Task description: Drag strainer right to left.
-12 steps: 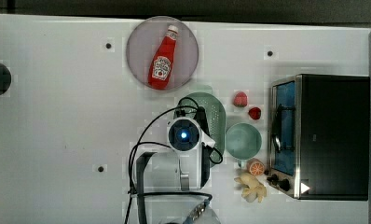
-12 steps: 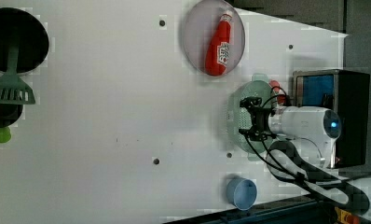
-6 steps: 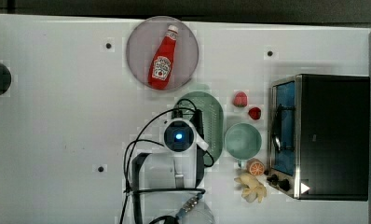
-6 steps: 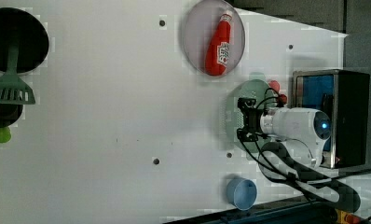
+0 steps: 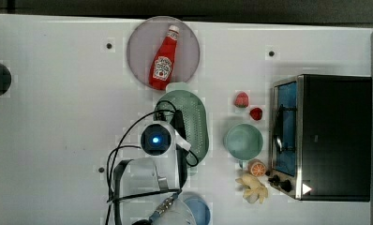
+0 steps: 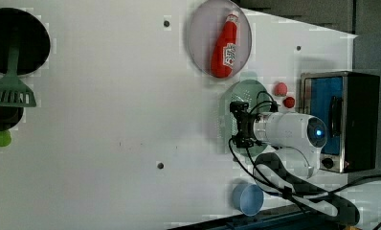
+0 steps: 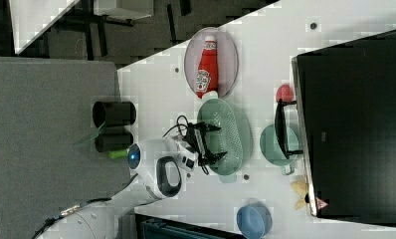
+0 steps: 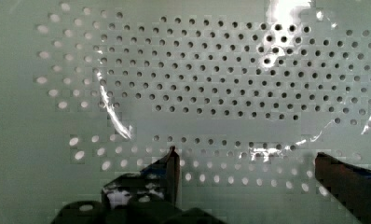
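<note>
While arm hides strainer (image 5: 196, 123) left rim in top view, hand (image 8: 244, 170) gapes wide, empty.

A red ketchup bottle (image 7: 206, 67) is seen lying on a round grey plate (image 7: 228, 59), near the fingers (image 7: 212, 128) and toward the right view's top from them. A smooth round green bowl (image 7: 273, 147) is set to the right view's right of the fingers, with a black toaster oven (image 7: 355, 124) just beyond it. A blue bowl (image 7: 253, 219) is placed below the fingers, toward the right view's bottom. All are borne by a white table (image 7: 265, 45).
</note>
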`<action>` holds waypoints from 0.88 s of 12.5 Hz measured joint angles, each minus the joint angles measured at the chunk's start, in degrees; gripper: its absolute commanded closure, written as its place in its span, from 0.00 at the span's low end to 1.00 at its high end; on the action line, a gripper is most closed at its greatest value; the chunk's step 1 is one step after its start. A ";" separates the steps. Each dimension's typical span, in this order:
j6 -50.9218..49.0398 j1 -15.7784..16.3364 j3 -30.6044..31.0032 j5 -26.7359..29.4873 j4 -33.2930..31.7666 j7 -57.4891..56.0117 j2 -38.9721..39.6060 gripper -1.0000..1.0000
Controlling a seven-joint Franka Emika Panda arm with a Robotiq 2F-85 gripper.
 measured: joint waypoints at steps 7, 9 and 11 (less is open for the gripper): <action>-8.06 4.79 0.36 4.39 5.04 7.33 0.87 0.00; -8.17 7.02 0.31 4.16 7.50 9.60 1.92 0.00; -7.95 9.25 0.37 7.78 10.63 11.83 4.18 0.00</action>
